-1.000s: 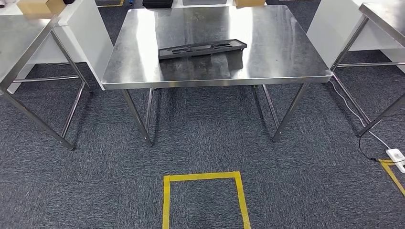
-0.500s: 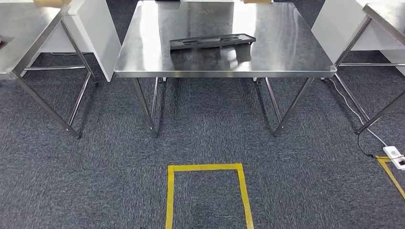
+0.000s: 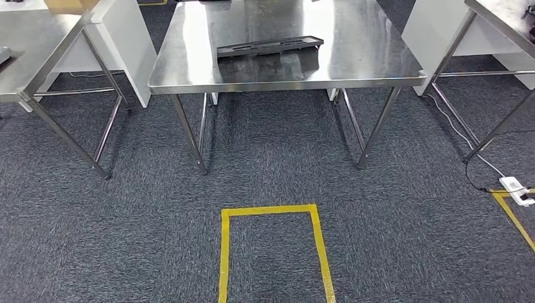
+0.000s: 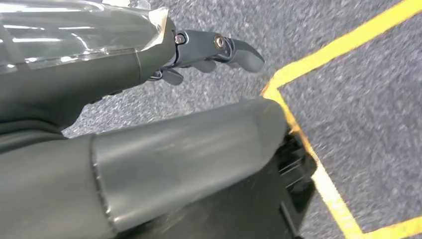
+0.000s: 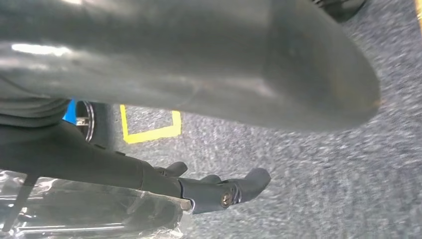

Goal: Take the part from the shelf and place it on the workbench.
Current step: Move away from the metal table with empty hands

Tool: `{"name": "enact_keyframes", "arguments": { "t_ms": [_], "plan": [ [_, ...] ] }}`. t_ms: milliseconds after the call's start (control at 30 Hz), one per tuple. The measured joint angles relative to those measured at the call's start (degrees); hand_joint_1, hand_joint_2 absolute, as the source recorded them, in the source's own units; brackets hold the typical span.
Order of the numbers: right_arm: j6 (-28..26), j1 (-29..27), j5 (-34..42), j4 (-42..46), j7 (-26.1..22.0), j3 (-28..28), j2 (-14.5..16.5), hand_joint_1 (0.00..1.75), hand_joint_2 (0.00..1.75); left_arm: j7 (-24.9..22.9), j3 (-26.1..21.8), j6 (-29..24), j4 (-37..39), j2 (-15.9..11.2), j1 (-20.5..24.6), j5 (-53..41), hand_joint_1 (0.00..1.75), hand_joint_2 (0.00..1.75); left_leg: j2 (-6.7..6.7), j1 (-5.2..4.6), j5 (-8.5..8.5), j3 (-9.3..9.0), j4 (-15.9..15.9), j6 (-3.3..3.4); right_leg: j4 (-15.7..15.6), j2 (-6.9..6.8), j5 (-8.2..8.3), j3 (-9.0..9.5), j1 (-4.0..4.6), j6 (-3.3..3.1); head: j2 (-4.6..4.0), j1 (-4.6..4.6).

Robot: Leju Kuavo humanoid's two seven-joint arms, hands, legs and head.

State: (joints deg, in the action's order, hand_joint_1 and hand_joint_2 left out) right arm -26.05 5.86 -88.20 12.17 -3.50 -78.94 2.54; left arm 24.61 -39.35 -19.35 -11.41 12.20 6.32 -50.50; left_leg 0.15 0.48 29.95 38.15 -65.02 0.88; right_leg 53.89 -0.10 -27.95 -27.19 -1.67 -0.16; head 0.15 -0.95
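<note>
A long, flat black part [image 3: 270,47] lies on the steel workbench [image 3: 366,60] straight ahead, near its front edge, with its reflection in the metal. Both my arms hang at my sides. In the left wrist view my left hand [image 4: 214,50] holds nothing, its dark fingers stretched out over the grey carpet beside a yellow tape line [image 4: 323,179]. My right hand [image 5: 224,191] is empty too, fingers apart above the carpet. A thick grey thumb covers much of each wrist view.
A yellow tape square [image 3: 271,211] marks the carpet in front of me. Steel tables stand at the left [image 3: 31,50] and the right [image 3: 505,19], with white panels [image 3: 129,44] behind. A white power strip [image 3: 516,191] and its cable lie on the floor at the right.
The whole picture has shifted: the workbench sits higher and farther off and more of the yellow square shows, so the camera has moved. The black part stays where it was on the bench.
</note>
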Motion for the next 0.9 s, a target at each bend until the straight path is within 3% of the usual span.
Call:
{"name": "enact_keyframes", "arguments": {
  "t_ms": [33,67,100,133,167,233,267,300,400,467,533,567,600,633,700,733,800,833,900],
  "plan": [
    [0.0,0.0,0.0,0.0,0.0,0.0,0.0,0.00,0.00,0.0,0.0,0.0,0.0,0.0,0.0,0.0,0.00,0.00,-0.05,0.13,2.45,1.00,-3.9,-0.19,0.1,-0.07,0.62,-0.73,0.14,-0.33,0.00,-0.09],
    [0.0,0.0,0.1,0.0,-0.1,0.0,0.0,0.00,0.00,0.0,0.0,0.0,0.0,0.0,0.0,-0.1,0.00,0.00,-0.08,0.22,3.80,1.48,-6.9,-0.35,0.2,-0.11,1.21,-1.49,0.25,-0.39,0.00,-0.09],
    [0.0,-0.1,0.1,0.0,-0.2,0.0,0.0,0.00,0.00,0.0,0.0,0.0,0.0,0.0,0.0,-0.1,0.00,0.00,-0.07,0.32,3.75,1.04,-8.1,-0.45,0.4,-0.12,1.73,-2.24,0.33,-0.29,0.00,-0.09],
    [0.0,-0.1,0.1,0.0,-0.2,0.0,0.0,0.00,0.00,0.0,0.0,0.0,0.0,-0.1,0.0,-0.1,0.00,0.00,-0.06,0.43,2.73,-0.46,-7.2,-0.48,0.7,-0.10,2.18,-3.01,0.34,-0.15,0.00,-0.12],
    [0.0,-0.2,0.1,0.0,-0.3,0.0,0.0,0.00,0.00,0.0,0.0,0.0,0.0,-0.1,0.0,0.0,0.00,0.00,-0.06,0.54,1.31,-3.05,-4.1,-0.42,1.0,-0.06,2.55,-3.75,0.34,0.08,0.00,-0.12],
    [0.0,-0.2,0.0,0.0,-0.3,0.1,0.0,0.00,0.00,0.0,0.0,0.0,0.0,-0.2,0.2,0.0,0.00,0.00,-0.19,0.58,-0.03,-9.09,4.3,-0.05,1.5,-0.01,3.26,-4.88,0.40,0.69,0.00,-0.16],
    [0.0,-0.3,-0.1,0.0,-0.4,0.2,0.0,0.00,0.00,0.0,0.0,0.0,0.0,-0.2,0.3,0.0,0.00,0.00,-0.25,0.44,-0.04,-10.95,7.4,0.21,1.7,-0.04,3.65,-5.24,0.49,1.14,0.00,-0.15],
    [0.0,-0.2,-0.2,0.0,-0.4,0.2,0.0,0.00,0.00,0.1,0.0,0.0,0.0,-0.2,0.4,0.0,0.00,0.00,-0.30,0.23,0.19,-11.74,9.0,0.48,1.7,-0.08,4.08,-5.49,0.54,1.58,0.00,-0.20],
    [0.0,-0.2,-0.3,0.0,-0.5,0.4,0.0,0.00,0.00,0.1,0.0,0.0,0.0,-0.2,0.4,0.1,0.00,0.00,-0.14,-0.11,-1.03,-10.81,9.9,1.78,1.7,-0.10,4.76,-6.31,0.73,2.63,0.00,-0.23],
    [0.0,-0.3,-0.2,0.0,-0.4,0.4,-0.1,0.00,0.00,0.1,0.0,0.0,0.0,-0.2,0.4,0.1,0.00,0.00,0.12,-0.01,-2.48,-9.62,10.6,2.75,5.3,-0.02,1.78,-8.13,0.82,2.29,0.00,0.00],
    [0.0,-0.3,0.0,0.0,-0.2,0.4,-0.1,0.00,0.00,0.1,0.0,0.1,0.0,-0.1,0.4,0.0,0.00,0.00,0.36,-0.04,-3.61,-8.21,10.6,3.08,12.9,0.02,-3.32,-10.66,0.61,1.83,0.00,0.30],
    [0.0,-0.3,0.0,0.0,-0.2,0.4,-0.1,0.00,0.00,0.1,0.0,0.1,0.0,-0.1,0.4,0.0,0.00,0.00,0.47,-0.06,-4.16,-7.50,10.6,3.00,16.4,0.03,-4.92,-11.41,0.56,2.03,0.00,0.42],
    [0.0,-0.3,0.1,0.0,-0.2,0.4,-0.1,0.00,0.00,0.1,0.0,0.1,0.0,-0.1,0.4,0.0,0.00,0.00,0.58,-0.07,-4.71,-6.79,10.5,2.90,18.4,0.03,-5.37,-11.29,0.51,2.52,0.00,0.49],
    [0.0,-0.3,0.1,0.0,-0.2,0.4,-0.1,0.00,0.00,0.1,0.0,0.1,0.0,-0.1,0.4,0.0,0.00,0.00,0.65,-0.07,-5.24,-6.10,10.4,2.75,18.2,0.03,-4.73,-10.01,0.47,3.16,0.00,0.56],
    [0.0,-0.3,0.2,0.0,-0.2,0.4,-0.2,0.00,0.00,0.1,0.0,0.1,0.0,0.0,0.4,0.0,0.00,0.00,0.69,-0.05,-6.13,-5.00,10.1,2.30,11.3,0.00,-2.49,-4.21,0.22,4.13,0.00,0.63],
    [0.0,-0.2,0.2,0.0,-0.2,0.4,-0.2,0.00,0.00,0.1,0.0,0.1,0.0,0.0,0.4,0.0,0.00,0.00,0.69,-0.12,-6.48,-4.57,9.8,2.01,6.4,0.04,-2.11,-0.75,0.22,4.14,0.00,0.74],
    [0.0,-0.1,0.2,0.0,-0.2,0.5,-0.2,0.00,0.00,0.1,0.0,0.1,0.0,0.1,0.5,0.0,0.00,0.00,0.63,-0.34,-7.10,-4.26,9.3,1.35,0.4,0.31,-2.32,2.93,0.57,3.36,0.00,0.76],
    [0.0,-0.1,0.2,0.0,-0.2,0.5,-0.3,0.00,0.00,0.1,0.0,0.0,0.0,0.1,0.5,0.0,0.00,0.00,0.59,-0.41,-7.36,-4.14,9.2,1.06,-0.3,0.44,-2.54,3.09,0.88,2.83,0.00,0.73],
    [0.1,-0.2,0.2,0.0,-0.2,0.5,-0.3,0.00,0.00,0.1,0.0,0.1,0.0,0.1,0.4,0.1,0.00,0.00,0.44,-0.24,-7.29,-3.85,9.0,0.45,-0.1,0.41,-2.22,2.36,0.64,1.60,0.00,0.57]
  ]
}}
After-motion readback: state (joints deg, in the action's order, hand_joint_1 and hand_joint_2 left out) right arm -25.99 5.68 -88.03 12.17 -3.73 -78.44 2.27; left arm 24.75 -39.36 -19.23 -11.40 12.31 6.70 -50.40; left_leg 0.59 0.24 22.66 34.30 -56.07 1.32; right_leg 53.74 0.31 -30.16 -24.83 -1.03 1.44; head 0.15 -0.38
